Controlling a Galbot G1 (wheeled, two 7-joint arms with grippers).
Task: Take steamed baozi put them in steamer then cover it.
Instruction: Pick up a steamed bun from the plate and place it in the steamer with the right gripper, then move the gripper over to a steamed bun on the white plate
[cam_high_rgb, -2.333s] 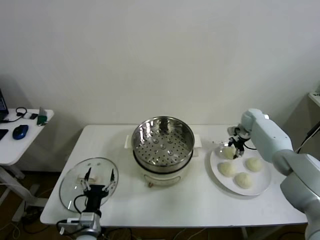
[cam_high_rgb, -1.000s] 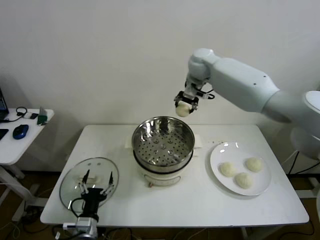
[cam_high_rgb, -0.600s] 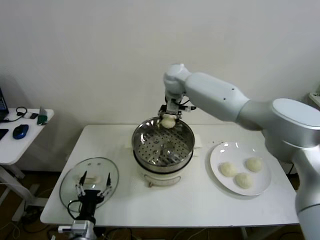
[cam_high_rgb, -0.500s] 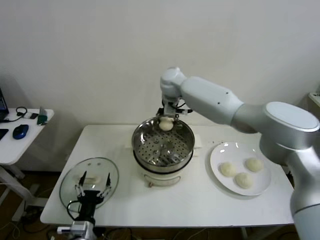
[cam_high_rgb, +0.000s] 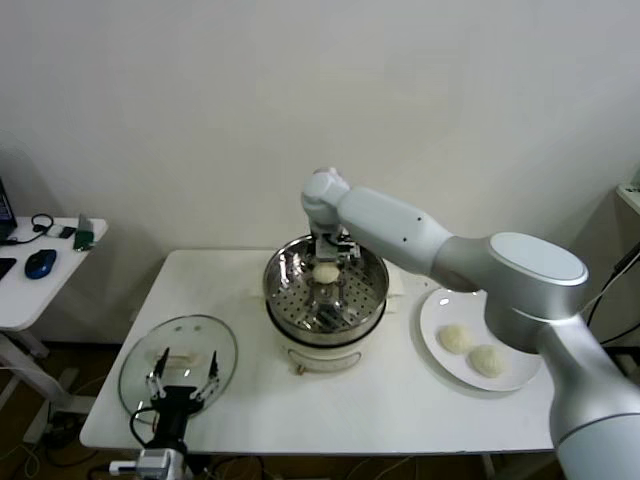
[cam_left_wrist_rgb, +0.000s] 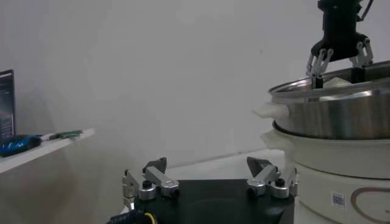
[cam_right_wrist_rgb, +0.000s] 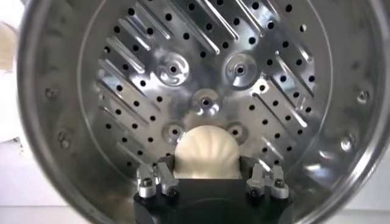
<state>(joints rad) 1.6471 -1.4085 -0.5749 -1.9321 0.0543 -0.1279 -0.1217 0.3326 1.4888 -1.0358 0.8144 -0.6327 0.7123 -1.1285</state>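
The steamer, a shiny perforated steel basket, stands on a white cooker base at the table's middle. My right gripper reaches down inside it, and its fingers are opening around one steamed baozi just above the holed floor. In the right wrist view that baozi fills the gap of the right gripper over the steamer floor. Two more baozi show on the white plate at the right. My left gripper hangs open at the table's front left, above the glass lid.
The right arm stretches from the right edge across the plate and hides part of it. A small side table with a mouse and cables stands beyond the table's left end. From the left wrist the steamer rises close by.
My right gripper has carried the baozi leftward and down from above the steamer's far rim into the basket. The left arm has stayed by the lid.
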